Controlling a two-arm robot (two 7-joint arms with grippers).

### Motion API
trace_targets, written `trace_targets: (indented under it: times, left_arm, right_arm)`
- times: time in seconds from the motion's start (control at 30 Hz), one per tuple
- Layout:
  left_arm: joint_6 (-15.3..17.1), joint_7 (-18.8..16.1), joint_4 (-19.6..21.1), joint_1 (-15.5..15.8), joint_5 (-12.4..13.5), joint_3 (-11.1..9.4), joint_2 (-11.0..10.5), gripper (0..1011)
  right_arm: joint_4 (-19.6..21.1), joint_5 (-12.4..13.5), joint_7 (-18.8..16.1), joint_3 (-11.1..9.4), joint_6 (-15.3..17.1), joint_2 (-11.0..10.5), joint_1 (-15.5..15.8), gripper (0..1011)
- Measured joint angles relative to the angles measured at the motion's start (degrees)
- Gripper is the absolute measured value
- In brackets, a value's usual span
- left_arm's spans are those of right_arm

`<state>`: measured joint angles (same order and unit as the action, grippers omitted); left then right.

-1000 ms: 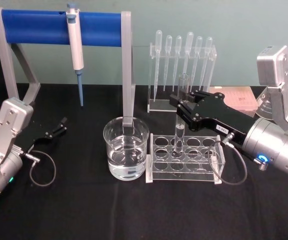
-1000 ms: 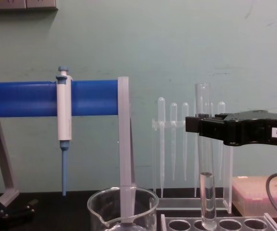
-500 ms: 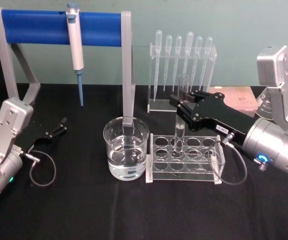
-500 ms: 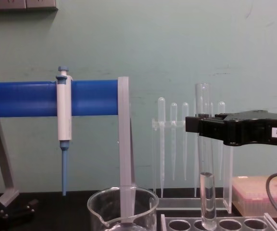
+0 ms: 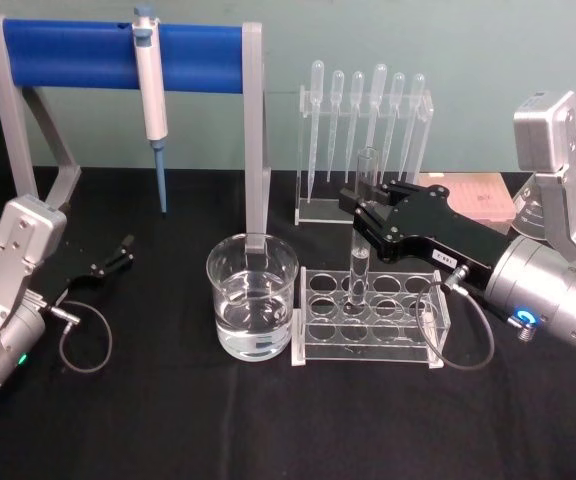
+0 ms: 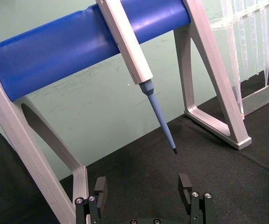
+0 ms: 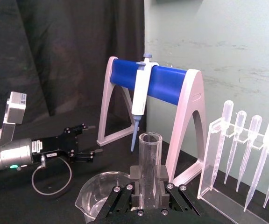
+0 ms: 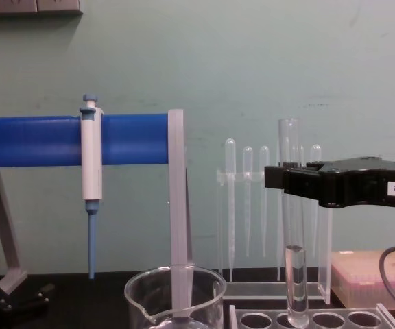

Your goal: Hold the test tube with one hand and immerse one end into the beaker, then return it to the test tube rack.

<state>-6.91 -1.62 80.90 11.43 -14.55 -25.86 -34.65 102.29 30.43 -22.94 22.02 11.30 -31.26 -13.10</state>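
One test tube (image 5: 358, 262), clear glass, upright, open rim uppermost. It is pinched above its middle by the right gripper (image 5: 358, 212), whose black jaws press on it from both sides (the right wrist view shows the glass snug between the pads). In the chest view the round bottom sits at the top plate of the test tube rack (image 5: 408, 342), barely entered and not seated deep. The hole is in the second column from the beaker's side; the row cannot be told.

One beaker (image 5: 230, 318), wide and spouted, partly filled with clear liquid. It stands just beside the rack on the robot's left; whether the two touch cannot be told.

One left gripper (image 5: 125, 252), jaws spread and empty, parked low at the far left near the foot of the blue stand (image 5: 68, 55).

Sundries, not in play: a white pipette (image 5: 150, 90) hung on the stand, and plastic pipettes (image 5: 368, 110) in a holder behind the rack.

Step in hand, as judged: the tube is at the mouth of its hole, gripped, either leaving the rack or coming back to it. The pictures do not settle which.

Next move: if outbound, a straight vertical lift until the bottom clears the plate, then a carry left over the beaker and a plumb descent. If returning, a slow plumb lowering until the tube seats, then release.
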Motion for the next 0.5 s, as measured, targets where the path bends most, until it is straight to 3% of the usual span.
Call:
trace_targets:
  times: [0.5]
  left_arm:
    - [0.0, 0.0, 0.0, 0.0, 0.0, 0.0, 0.0, 1000]
  right_arm:
    - [0.0, 0.0, 0.0, 0.0, 0.0, 0.0, 0.0, 225]
